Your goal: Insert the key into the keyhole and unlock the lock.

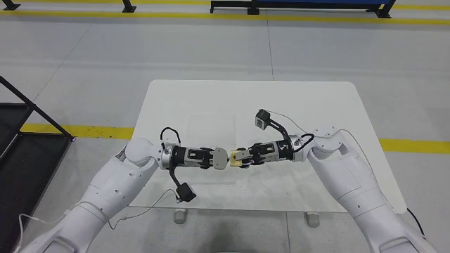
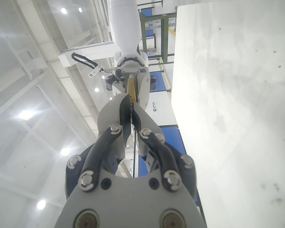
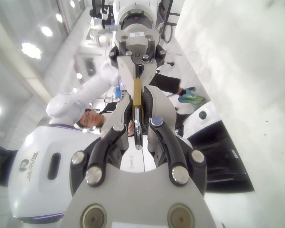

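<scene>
My right pincer (image 3: 139, 97) grips the brass lock (image 3: 137, 88) — left pincer (image 2: 131, 103), pinched on the key (image 2: 133, 117), sits at its end.

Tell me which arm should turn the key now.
Left. The left tool is shut on the key, nose to the brass lock. The right tool clamps the lock's body, so it likely serves best holding steady.

Dull brass lock (image 3: 137, 93), glossy chrome shackle (image 3: 137, 131)
</scene>
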